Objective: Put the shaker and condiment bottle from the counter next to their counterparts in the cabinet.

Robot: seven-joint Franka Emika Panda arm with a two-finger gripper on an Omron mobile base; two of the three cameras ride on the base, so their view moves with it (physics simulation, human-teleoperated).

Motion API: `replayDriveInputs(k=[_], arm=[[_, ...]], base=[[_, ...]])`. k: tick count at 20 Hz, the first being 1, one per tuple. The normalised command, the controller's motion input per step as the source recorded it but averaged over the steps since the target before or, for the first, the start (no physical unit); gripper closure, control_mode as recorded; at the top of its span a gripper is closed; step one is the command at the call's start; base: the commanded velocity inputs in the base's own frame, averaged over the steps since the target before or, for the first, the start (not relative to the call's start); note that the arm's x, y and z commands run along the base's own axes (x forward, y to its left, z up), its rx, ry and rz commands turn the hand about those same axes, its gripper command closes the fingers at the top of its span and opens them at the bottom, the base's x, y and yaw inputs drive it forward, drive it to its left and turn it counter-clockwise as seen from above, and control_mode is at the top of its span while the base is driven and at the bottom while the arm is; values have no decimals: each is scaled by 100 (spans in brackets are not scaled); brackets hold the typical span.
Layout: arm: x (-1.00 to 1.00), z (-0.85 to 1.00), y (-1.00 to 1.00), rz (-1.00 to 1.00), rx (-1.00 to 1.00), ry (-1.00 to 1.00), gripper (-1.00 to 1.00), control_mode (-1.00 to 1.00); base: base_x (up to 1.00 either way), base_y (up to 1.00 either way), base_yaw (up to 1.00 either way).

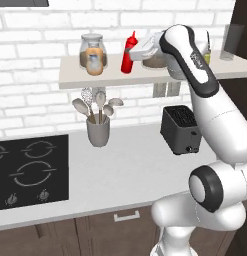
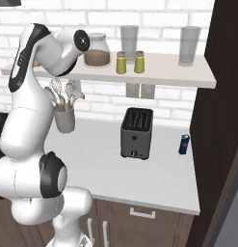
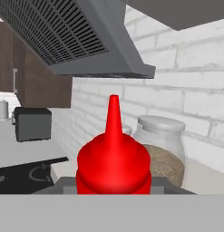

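The red condiment bottle [image 1: 127, 62] stands upright on the cabinet shelf [image 1: 75, 75], a little right of the small orange bottle [image 1: 95, 64] with the pale label. My gripper [image 1: 133, 54] reaches in from the right at the bottle's upper body and is shut on it. In the hand view the condiment bottle [image 3: 113, 158] is close in front, nozzle up, with a glass jar [image 3: 161, 145] behind it. Two yellow-green shakers [image 2: 121, 62] [image 2: 139, 61] stand side by side further right on the cabinet [image 2: 188, 72]. I cannot tell whether the bottle's base rests on the shelf.
A lidded glass jar [image 1: 92, 47] stands behind the orange bottle; another jar [image 2: 97, 50] and two tall glasses [image 2: 129, 36] [image 2: 189, 46] share the shelf. Below are a utensil holder [image 1: 98, 130], a dark toaster [image 2: 136, 132], a small blue can [image 2: 184, 144] and the cooktop [image 1: 30, 170].
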Motion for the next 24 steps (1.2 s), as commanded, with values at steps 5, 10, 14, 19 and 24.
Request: replayDriveInputs(k=[5, 10, 14, 19, 24], arm=[[1, 0, 4, 0, -6, -9, 100, -100], [19, 0, 2, 0, 0, 0, 100, -100], [25, 0, 0, 0, 0, 0, 100, -100], [31, 0, 7, 0, 0, 0, 100, -100], [23, 0, 11, 0, 0, 0, -100, -100]], base=[[0, 0, 0], [0, 0, 0], [0, 0, 0], [0, 0, 0], [0, 0, 0]])
